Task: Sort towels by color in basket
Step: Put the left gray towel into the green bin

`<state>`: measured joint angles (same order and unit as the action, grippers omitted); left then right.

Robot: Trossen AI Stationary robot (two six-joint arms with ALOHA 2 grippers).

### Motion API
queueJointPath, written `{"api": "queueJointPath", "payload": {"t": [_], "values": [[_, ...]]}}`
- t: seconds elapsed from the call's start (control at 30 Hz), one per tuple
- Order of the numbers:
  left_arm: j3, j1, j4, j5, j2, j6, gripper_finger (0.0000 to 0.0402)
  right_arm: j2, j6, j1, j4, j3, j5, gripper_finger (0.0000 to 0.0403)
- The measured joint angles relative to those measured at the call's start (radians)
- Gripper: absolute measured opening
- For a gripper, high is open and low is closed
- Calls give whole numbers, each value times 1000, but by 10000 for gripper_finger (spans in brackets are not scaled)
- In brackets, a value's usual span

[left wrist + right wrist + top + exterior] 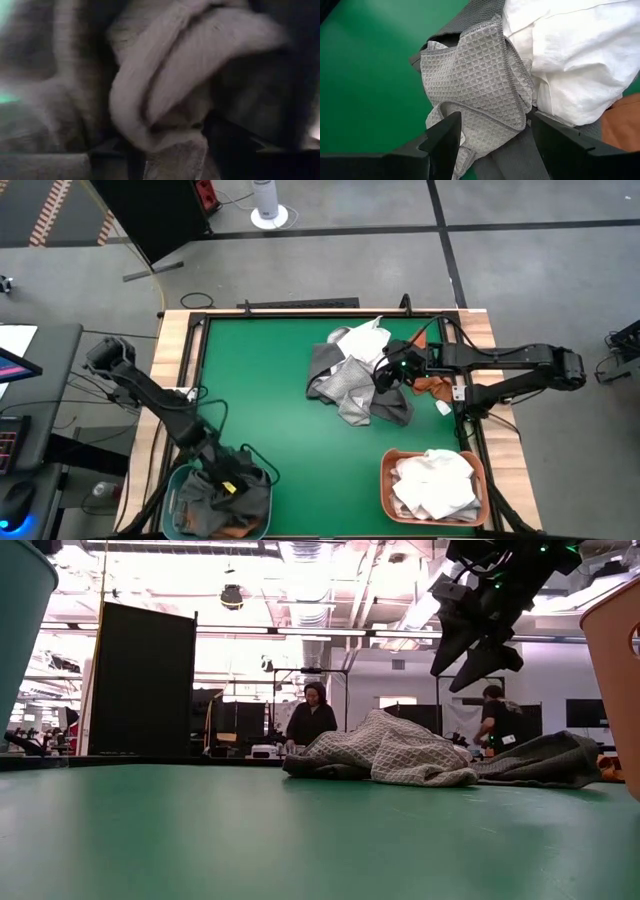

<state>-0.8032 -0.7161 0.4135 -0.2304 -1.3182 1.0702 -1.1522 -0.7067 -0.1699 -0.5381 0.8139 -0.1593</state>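
A pile of towels lies on the green table toward its right: a light grey waffle towel (475,70), a white one (570,55), a dark grey one (325,370) and a rust orange one (432,385). My right gripper (492,140) hangs open above the pile, its fingers on either side of the waffle towel and clear of it. My left gripper (225,485) is down in the teal basket (172,490) at the near left, among dark grey towels (200,505). Its fingers stand apart around a fold of grey cloth (165,90). My left gripper comes slanting down into the teal basket. A fold of grey cloth (150,135) lies between its two fingers; I cannot tell whether the fingers touch it.
An orange basket (385,470) at the near right holds white towels (435,480). Bare green table (260,380) stretches between the pile and the left arm. In the low view, people stand in the room beyond the table's far edge.
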Motion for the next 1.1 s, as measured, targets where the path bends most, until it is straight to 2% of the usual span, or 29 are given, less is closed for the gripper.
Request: {"api": "queueJointPath", "payload": {"t": [0.3, 0.43, 0.67, 0.77, 0.93, 1.1], "values": [[-6, -20, 96, 98, -152, -11, 180, 0, 0, -1, -7, 0, 0, 269], [-5, -21, 142, 154, -169, 11, 180, 0, 1, -1, -11, 0, 1, 269], [-2, -17, 346, 271, -140, 69, 180, 0, 1, -1, -11, 0, 4, 269], [-6, -17, 331, 277, -130, 24, 180, 0, 1, -1, -10, 0, 5, 269], [-30, -29, 264, 288, -131, -200, 180, 0, 1, -1, -10, 0, 5, 269], [-81, -29, 286, 279, -135, -330, 180, 0, 0, -1, -10, 0, 5, 269]]}}
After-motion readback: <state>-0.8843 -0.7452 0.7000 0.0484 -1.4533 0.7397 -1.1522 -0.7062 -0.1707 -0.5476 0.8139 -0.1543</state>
